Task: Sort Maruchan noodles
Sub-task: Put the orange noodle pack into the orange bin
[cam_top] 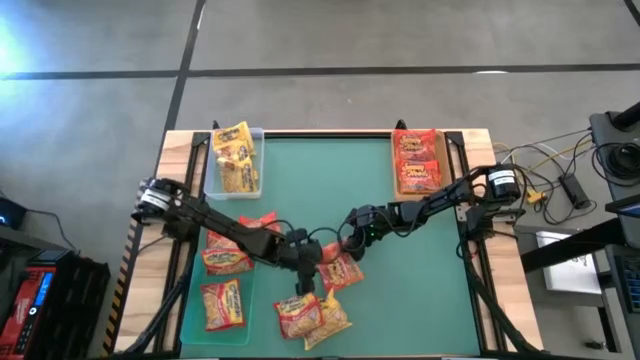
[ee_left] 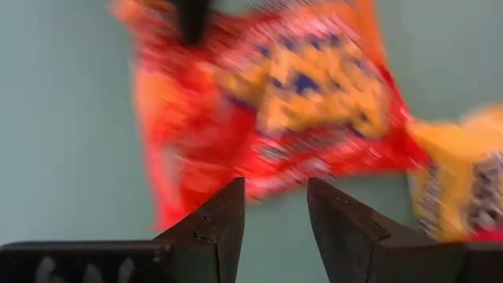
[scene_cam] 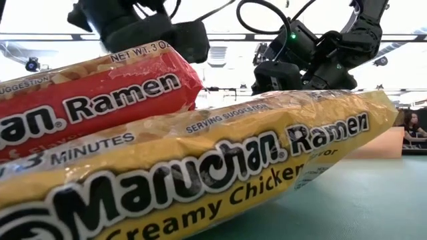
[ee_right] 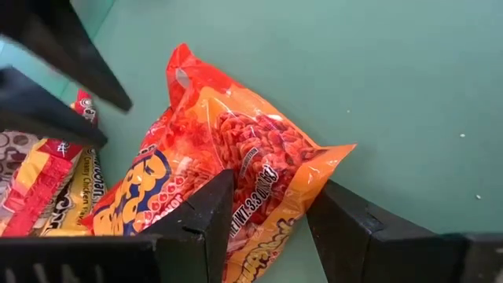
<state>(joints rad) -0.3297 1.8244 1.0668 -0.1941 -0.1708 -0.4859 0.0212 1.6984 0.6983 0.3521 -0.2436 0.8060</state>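
A red-orange Maruchan packet (ee_right: 244,141) lies flat on the green mat in the middle of the table (cam_top: 342,270). My right gripper (ee_right: 271,206) is open and comes in from the table's right (cam_top: 352,238), one finger on each side of the packet's end. My left gripper (ee_left: 275,200) is open too. It hovers over the same packet (ee_left: 275,102) from the left (cam_top: 303,285) and touches nothing. Yellow packets (cam_top: 236,158) lie in a clear tray, red ones (cam_top: 418,160) in a tan tray. My right gripper has its fingers (ee_right: 211,206) on either side of the packet's end (ee_right: 314,169), slanting down from the table's right. I cannot tell whether they touch it. The packet lies flat on the mat.
More packets lie on a green tray (cam_top: 190,300) at the near left and in a small heap (cam_top: 315,315) near the front edge. A red packet (scene_cam: 100,93) and a yellow one (scene_cam: 200,173) fill the low view. The two grippers are close together. Cables (cam_top: 560,185) lie beyond the right edge.
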